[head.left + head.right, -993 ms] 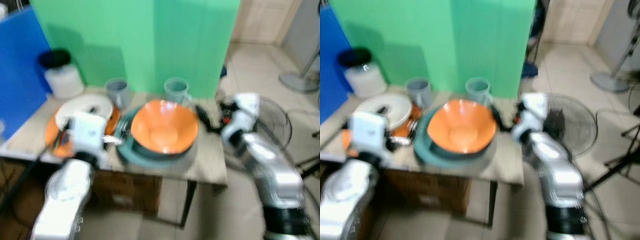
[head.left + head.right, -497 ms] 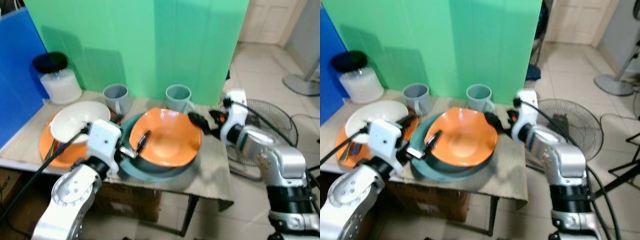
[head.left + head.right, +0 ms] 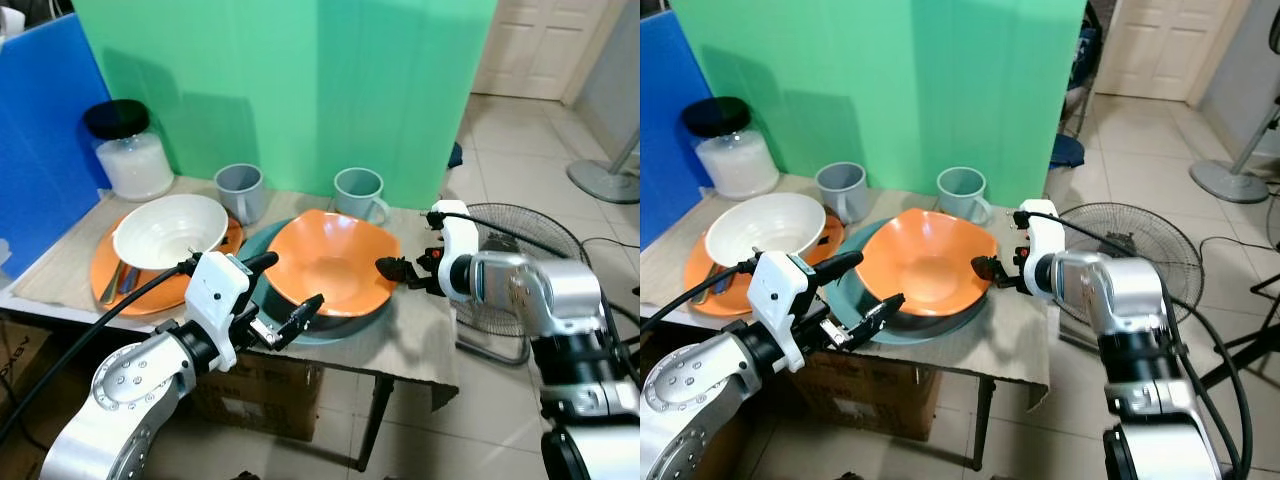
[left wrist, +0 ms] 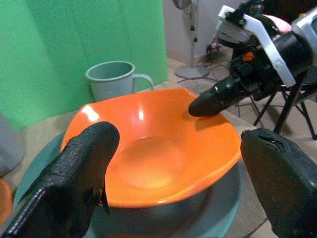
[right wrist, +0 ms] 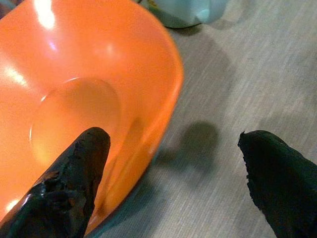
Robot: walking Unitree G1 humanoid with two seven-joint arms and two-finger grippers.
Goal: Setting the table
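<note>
Both arms are repositioning around the orange bowl compared with half a second ago: the left hand, whose fingers were lying over the bowl's near-left rim, is now sitting back at the near-left edge of the teal plate under the bowl, while the right hand is now resting at the bowl's right rim. Sharper frames also suggest the head is settling. Judged from this, the bowl is being bracketed for a lift or shift and no grasp is yet made. The left hand is spread wide and holding nothing; the right hand is likewise parted wide and empty. The bowl is sitting nested on the teal plate at the middle of the bench. Left of the bowl, a white bowl is resting on an orange plate; behind the bowl are standing two grey mugs, and a white jar is standing farther left. The right wrist view is showing one finger over the bowl's inside wall and the other out over bare bench, straddling the rim. The left wrist view is showing the right hand's finger touching or just above the far rim.
</note>
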